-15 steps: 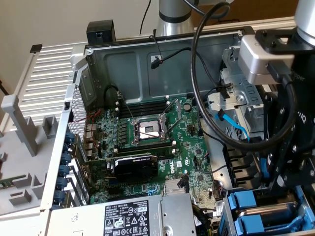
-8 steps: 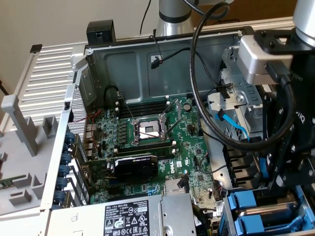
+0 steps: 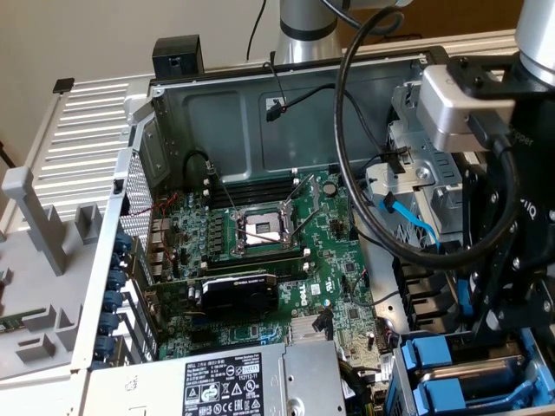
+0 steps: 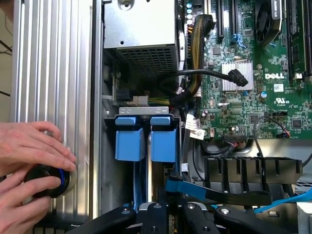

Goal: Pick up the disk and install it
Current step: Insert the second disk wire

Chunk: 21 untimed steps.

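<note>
- My pincer (image 3: 499,316) hangs over the drive bay (image 3: 399,377) of the open computer case (image 3: 260,121); whether it is closed I cannot tell.
- The disk (image 3: 473,371) stands on edge in that bay, right beneath me.
- A person's hand (image 4: 29,146) rests on a black knob (image 4: 46,181) outside the case.

Green motherboard (image 3: 340,286), silver power-supply box (image 3: 303,380), black graphics card (image 3: 238,295), blue cable (image 3: 409,222)

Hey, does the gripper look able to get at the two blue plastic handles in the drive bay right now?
Probably yes: the gripper sits close to the two blue plastic handles, and the open case leaves nothing covering them.
</note>
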Available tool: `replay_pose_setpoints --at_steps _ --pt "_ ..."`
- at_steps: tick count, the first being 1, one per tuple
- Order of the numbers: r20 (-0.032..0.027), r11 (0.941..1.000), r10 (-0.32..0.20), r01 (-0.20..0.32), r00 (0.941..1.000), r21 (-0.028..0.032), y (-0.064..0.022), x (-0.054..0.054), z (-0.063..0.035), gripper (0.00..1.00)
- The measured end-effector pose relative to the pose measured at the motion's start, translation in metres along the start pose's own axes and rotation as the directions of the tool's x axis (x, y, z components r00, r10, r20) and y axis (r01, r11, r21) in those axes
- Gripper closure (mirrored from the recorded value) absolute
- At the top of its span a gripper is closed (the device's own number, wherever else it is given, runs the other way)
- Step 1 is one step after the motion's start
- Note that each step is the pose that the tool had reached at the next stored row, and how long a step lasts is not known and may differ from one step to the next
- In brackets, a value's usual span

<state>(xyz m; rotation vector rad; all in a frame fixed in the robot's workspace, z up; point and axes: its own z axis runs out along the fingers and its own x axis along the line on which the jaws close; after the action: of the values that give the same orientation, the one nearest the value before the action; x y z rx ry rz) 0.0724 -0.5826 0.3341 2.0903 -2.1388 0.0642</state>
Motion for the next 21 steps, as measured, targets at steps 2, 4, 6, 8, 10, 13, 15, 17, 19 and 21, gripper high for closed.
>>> replay_pose_setpoints --at_steps 2,4,6,8,10,13,15,17,19,21 --pt "-0.0003 1.0000 0.000 0.000 1.0000 0.0000 -0.0006 0.0000 0.0000 0.83" --pt "-0.0006 1.0000 0.000 0.000 1.0000 -0.0001 -0.0007 0.0000 0.0001 0.83" --pt "-0.0006 1.0000 0.000 0.000 1.0000 -0.0001 -0.0007 -0.0001 0.0004 0.83" --pt "-0.0008 1.0000 0.000 0.000 1.0000 -0.0001 -0.0007 -0.0001 0.0007 0.83" --pt "-0.0011 1.0000 0.000 0.000 1.0000 0.0000 -0.0007 -0.0002 0.0010 0.83" --pt "-0.0013 1.0000 0.000 0.000 1.0000 0.0000 -0.0005 -0.0001 0.0012 0.83" --pt "-0.0013 1.0000 0.000 0.000 1.0000 0.0000 -0.0004 -0.0002 0.0012 0.83" --pt "-0.0013 1.0000 0.000 0.000 1.0000 0.0000 -0.0004 -0.0002 0.0013 0.83" --pt "-0.0013 1.0000 0.000 0.000 1.0000 0.0000 -0.0004 -0.0003 0.0013 0.83" --pt "-0.0013 1.0000 0.000 0.000 1.0000 -0.0001 -0.0004 -0.0003 0.0013 0.83"
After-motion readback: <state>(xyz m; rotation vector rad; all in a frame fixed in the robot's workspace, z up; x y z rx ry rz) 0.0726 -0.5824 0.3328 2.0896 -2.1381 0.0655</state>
